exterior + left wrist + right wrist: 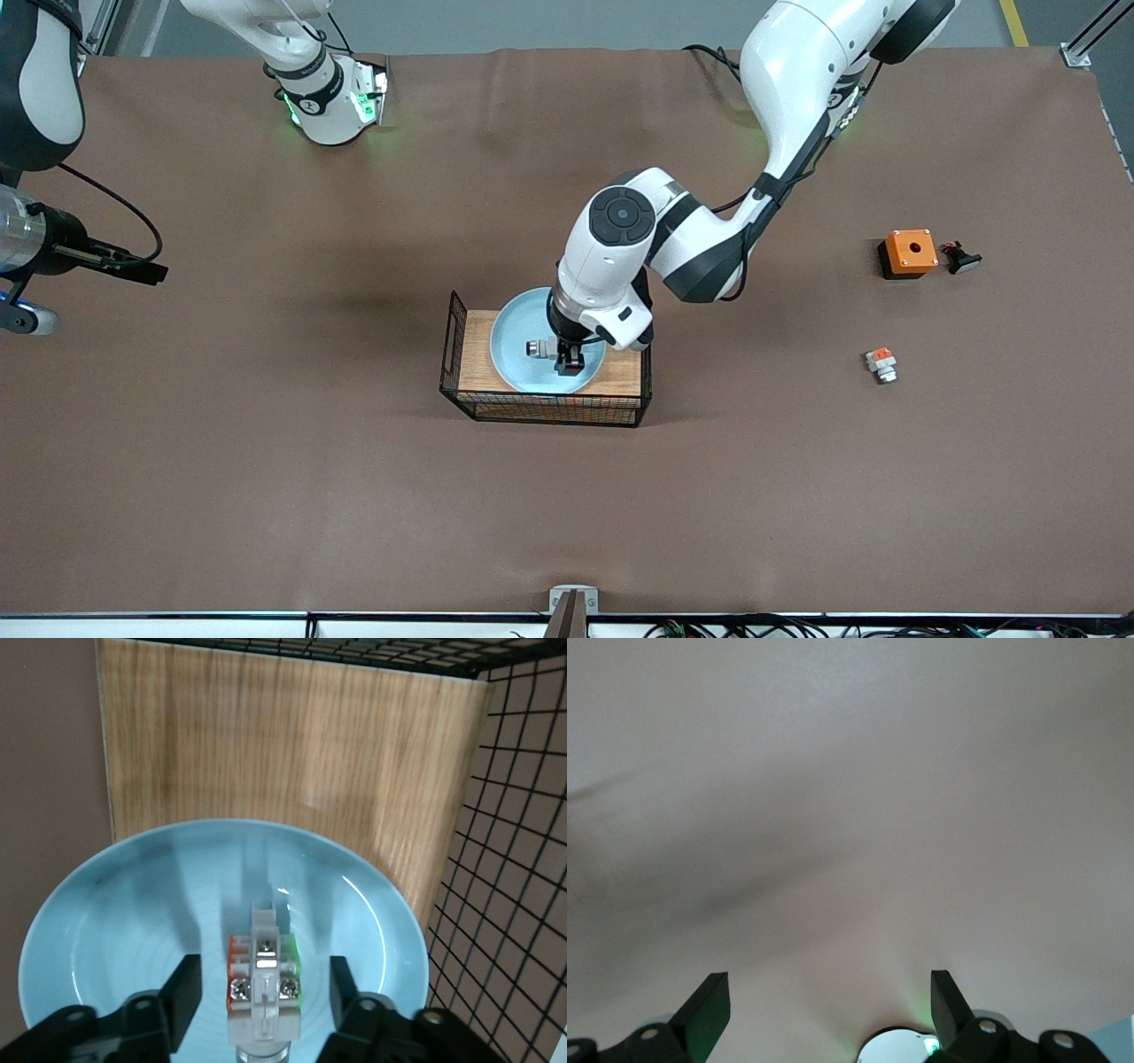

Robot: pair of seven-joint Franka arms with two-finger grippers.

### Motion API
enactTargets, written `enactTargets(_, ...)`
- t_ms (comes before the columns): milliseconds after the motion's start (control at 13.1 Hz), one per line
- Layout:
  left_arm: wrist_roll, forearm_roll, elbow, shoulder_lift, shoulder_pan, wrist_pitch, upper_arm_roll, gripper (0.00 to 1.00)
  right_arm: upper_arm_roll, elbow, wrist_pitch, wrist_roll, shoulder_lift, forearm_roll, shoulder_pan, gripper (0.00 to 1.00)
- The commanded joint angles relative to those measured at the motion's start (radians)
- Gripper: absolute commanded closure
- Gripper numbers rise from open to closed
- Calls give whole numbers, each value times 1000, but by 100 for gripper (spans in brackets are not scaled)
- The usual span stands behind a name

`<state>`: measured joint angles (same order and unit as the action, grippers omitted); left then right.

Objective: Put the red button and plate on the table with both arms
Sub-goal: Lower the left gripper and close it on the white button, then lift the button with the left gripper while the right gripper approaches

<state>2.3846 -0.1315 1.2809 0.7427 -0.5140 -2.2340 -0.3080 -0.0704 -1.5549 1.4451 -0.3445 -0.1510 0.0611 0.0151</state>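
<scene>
Left gripper [264, 997] down in plate [106, 930], fingers [184, 992] flanking red button [262, 979] with gaps; right gripper [830, 1001] waiting above desk [850, 797], fingers wide

Left arm over the rack
Left gripper [569, 359] down in round pale-blue plate [512, 347] at small silver-ended red button [538, 348]; wood-topped black wire rack [469, 354] beneath

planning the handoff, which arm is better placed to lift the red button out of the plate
Left. Its pincer is down in the plate on the rack, fingers either side of the red button. The right pincer waits open above bare table.
</scene>
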Motion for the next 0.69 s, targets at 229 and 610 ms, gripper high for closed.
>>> enactTargets(229, -32, -22, -29, 15, -8, 4, 3, 85, 3, 9, 1, -302, 2, -44, 83, 0)
enactTargets(610, -54, -19, -29, -52, 9, 52, -11, 85, 3, 7, 6, -554, 19, -113, 196, 1)
